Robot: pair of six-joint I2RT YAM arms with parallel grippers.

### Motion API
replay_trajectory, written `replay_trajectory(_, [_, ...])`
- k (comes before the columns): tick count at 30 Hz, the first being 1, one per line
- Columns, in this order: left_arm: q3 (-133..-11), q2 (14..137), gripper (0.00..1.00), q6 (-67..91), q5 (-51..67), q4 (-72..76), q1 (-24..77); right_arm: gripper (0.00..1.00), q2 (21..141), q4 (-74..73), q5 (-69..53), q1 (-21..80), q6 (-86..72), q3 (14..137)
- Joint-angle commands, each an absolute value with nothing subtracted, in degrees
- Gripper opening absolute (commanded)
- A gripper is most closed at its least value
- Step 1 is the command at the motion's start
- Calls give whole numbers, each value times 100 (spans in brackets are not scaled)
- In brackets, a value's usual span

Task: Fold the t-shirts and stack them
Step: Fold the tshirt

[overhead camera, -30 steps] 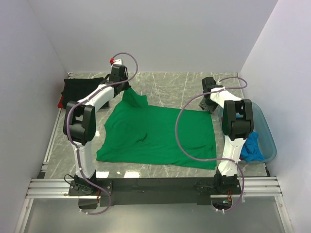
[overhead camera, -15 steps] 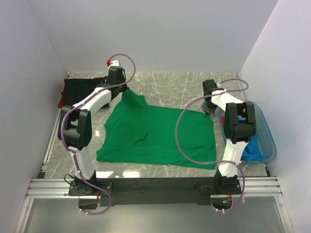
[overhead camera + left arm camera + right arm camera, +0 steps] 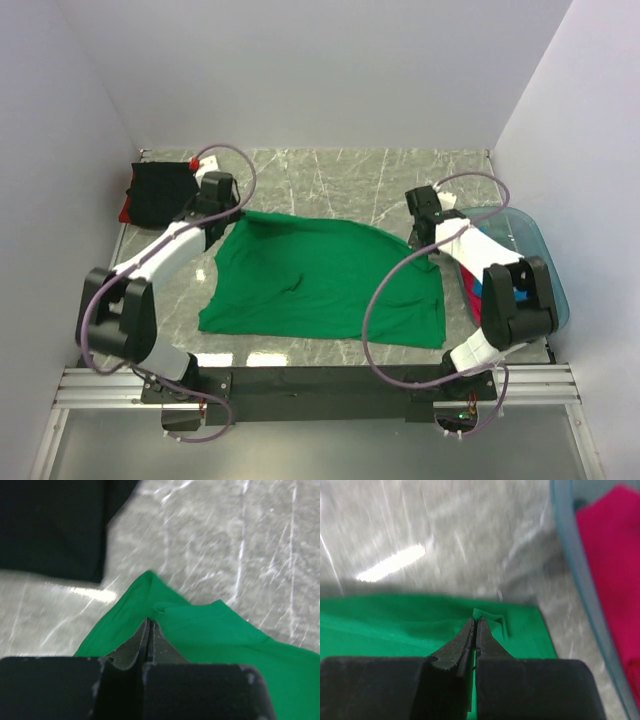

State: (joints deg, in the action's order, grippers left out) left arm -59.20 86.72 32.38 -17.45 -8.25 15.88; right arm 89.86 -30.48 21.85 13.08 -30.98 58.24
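Marble tabletop (image 3: pixel 340 170) carries the green t-shirt (image 3: pixel 320 285). The left gripper (image 3: pixel 150 626) and right gripper (image 3: pixel 475 626) are clamped on its far corners. Best to draw both evenly toward the near hem.

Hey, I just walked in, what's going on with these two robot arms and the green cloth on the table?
Both arms are working on the bright green t-shirt, which lies spread on the marble table. The left gripper is shut on its far left corner and the right gripper on its far right corner, probably to start a fold. A folded black t-shirt sits at the far left. The translucent blue plastic tub on the right holds pink cloth.
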Motion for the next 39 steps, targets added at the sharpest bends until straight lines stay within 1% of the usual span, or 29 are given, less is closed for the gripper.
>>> replay_trajectory(1, [-5354, 7878, 0, 3506, -2012, -738, 1573, 0, 8448, -3102, 2627, 1608, -3023, 5520])
replay_trajectory(7, [-4501, 6788, 0, 3586, -2215, -1028, 1573, 0, 8122, -3673, 3154, 1758, -3094, 5309])
replay_trajectory(13, [-3929, 6066, 0, 3858, -2548, -1274, 1661, 0, 7709, -4166, 3515, 1810, -3225, 5300])
replay_trajectory(17, [-3753, 5871, 0, 3981, -2575, -1432, 1766, 0, 7489, -4332, 3489, 1854, -3226, 5317])
replay_trajectory(21, [-3595, 5591, 0, 4235, -2812, -1696, 2021, 0, 7444, -4552, 3419, 1995, -3322, 5326])
replay_trajectory(27, [-3384, 5151, 0, 4456, -2900, -2004, 2144, 0, 7365, -4921, 3524, 2232, -3559, 5309])
replay_trajectory(39, [-3182, 4940, 0, 4843, -2980, -2452, 2549, 0, 7637, -5475, 3787, 2584, -3972, 5379])
